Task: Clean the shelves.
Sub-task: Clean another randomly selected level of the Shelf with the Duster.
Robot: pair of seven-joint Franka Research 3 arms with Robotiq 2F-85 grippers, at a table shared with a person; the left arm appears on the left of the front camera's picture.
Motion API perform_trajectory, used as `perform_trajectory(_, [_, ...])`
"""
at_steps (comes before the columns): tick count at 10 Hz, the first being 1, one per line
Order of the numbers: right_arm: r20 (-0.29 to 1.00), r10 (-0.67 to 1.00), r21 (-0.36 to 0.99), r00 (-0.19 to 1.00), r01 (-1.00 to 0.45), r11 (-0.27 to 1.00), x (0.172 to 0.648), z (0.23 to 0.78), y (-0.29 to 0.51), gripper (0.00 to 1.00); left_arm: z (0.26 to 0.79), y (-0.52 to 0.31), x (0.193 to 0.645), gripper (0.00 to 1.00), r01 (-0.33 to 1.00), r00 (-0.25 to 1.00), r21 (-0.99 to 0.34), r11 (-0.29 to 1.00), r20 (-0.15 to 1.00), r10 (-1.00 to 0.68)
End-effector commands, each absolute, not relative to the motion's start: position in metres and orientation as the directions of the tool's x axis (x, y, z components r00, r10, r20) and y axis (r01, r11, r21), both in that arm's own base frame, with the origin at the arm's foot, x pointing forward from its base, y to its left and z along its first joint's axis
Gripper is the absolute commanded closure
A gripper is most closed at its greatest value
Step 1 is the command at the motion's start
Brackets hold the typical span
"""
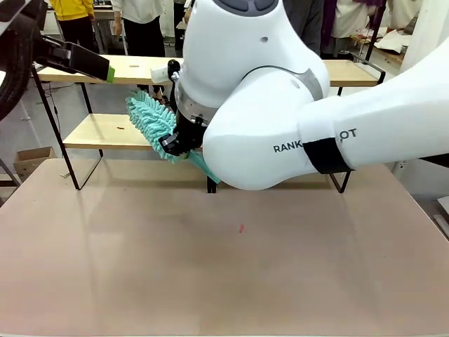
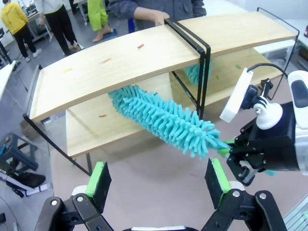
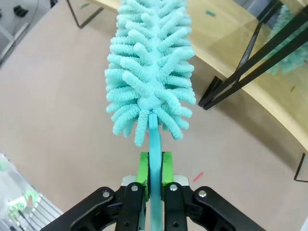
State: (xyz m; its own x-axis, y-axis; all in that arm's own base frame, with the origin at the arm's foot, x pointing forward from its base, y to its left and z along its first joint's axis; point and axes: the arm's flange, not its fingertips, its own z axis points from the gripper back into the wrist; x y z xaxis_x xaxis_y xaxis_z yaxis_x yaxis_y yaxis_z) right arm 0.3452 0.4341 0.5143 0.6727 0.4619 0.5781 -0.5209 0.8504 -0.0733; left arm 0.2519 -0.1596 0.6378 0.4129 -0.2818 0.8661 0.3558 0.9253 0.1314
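Observation:
The shelves point(image 1: 105, 131) stand at the table's far side: two light wood boards in a black frame point(image 2: 144, 53) with a central post point(image 3: 255, 62). My right gripper point(image 3: 154, 168) is shut on the flat handle of a teal fluffy duster point(image 3: 151, 72). The duster head point(image 1: 151, 123) reaches between the two boards, over the left half of the lower one point(image 2: 163, 118). My left gripper point(image 2: 158, 180) hangs open above the table in front of the shelves, with nothing between its green pads point(image 2: 98, 179). It also appears high at the left point(image 1: 98, 67).
Small coloured scraps lie on the upper board point(image 2: 140, 46) and on the table point(image 1: 242, 227). A person point(image 2: 144, 12) stands just beyond the shelves. A cardboard box point(image 1: 31, 160) sits on the floor at the left.

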Motion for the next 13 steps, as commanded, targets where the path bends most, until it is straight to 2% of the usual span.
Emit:
perform_trajectory(1, [0.579, 0.405, -0.075, 0.708, -0.448, 0.891, 0.352, 0.512, 0.459, 0.88, 0.639, -0.159, 0.251, 0.00, 0.347, 0.413, 0.138, 0.928, 0.866, -0.283])
perform_trajectory(3, [0.568, 0.475, -0.015, 0.672, -0.569, 0.822, 0.347, 0.506, 0.468, 0.88, 0.639, -0.159, 0.251, 0.00, 0.347, 0.413, 0.138, 0.928, 0.866, -0.283])
perform_trajectory(5, [0.531, 0.600, 0.040, 0.598, -0.725, 0.688, 0.324, 0.506, 0.472, 0.88, 0.639, -0.159, 0.251, 0.00, 0.347, 0.413, 0.138, 0.928, 0.866, -0.283])
perform_trajectory(6, [0.513, 0.626, 0.056, 0.587, -0.751, 0.658, 0.314, 0.504, 0.469, 0.88, 0.639, -0.159, 0.251, 0.00, 0.347, 0.413, 0.138, 0.928, 0.866, -0.283])
perform_trajectory(9, [0.525, 0.624, 0.073, 0.579, -0.761, 0.645, 0.295, 0.499, 0.460, 0.88, 0.639, -0.159, 0.251, 0.00, 0.347, 0.413, 0.138, 0.928, 0.866, -0.283])
perform_trajectory(13, [0.571, 0.517, 0.065, 0.638, -0.662, 0.746, 0.302, 0.512, 0.423, 0.88, 0.639, -0.159, 0.251, 0.00, 0.347, 0.413, 0.138, 0.928, 0.866, -0.283])
